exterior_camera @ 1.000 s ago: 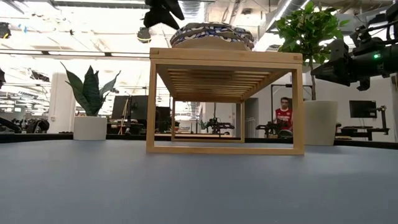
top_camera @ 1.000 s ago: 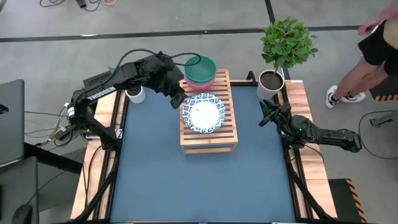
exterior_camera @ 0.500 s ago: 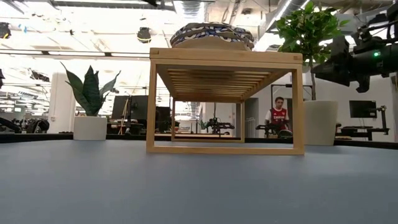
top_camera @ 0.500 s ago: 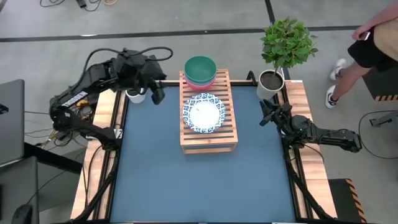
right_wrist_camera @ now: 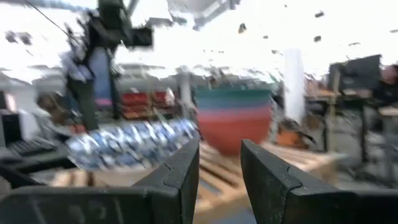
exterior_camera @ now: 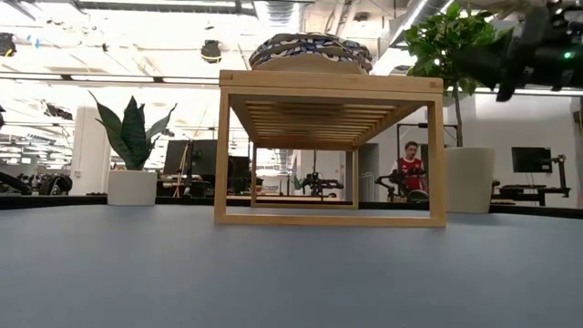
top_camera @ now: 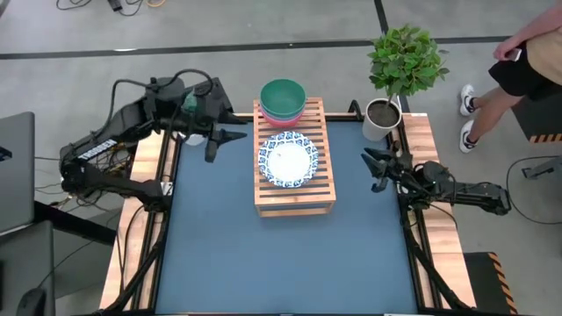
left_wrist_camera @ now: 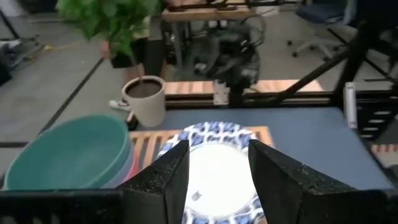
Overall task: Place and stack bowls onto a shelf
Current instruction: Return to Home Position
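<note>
Level across the blue table (exterior_camera: 291,273), patterned bowls (exterior_camera: 310,50) hide teal and pink bowls (top_camera: 283,95); left claw (left_wrist_camera: 214,152), right claw (right_wrist_camera: 219,148) gape empty.

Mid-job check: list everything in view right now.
shelf: 1, light wood, table centre-back.
teal-green bowl: 1, nested in the pink bowl, shelf's far end.
pink bowl: 1, under the teal-green bowl.
patterned bowl: 1 seen from above, blue-and-white, shelf middle; any beneath hidden.
leafy plant: 1, green, white pot, far right corner.
snake plant: 1, green, white pot, far left.
people: at least 2, one beyond far right corner, one in the background.
left gripper: open, empty, left of shelf.
right gripper: open, empty, right of shelf.
</note>
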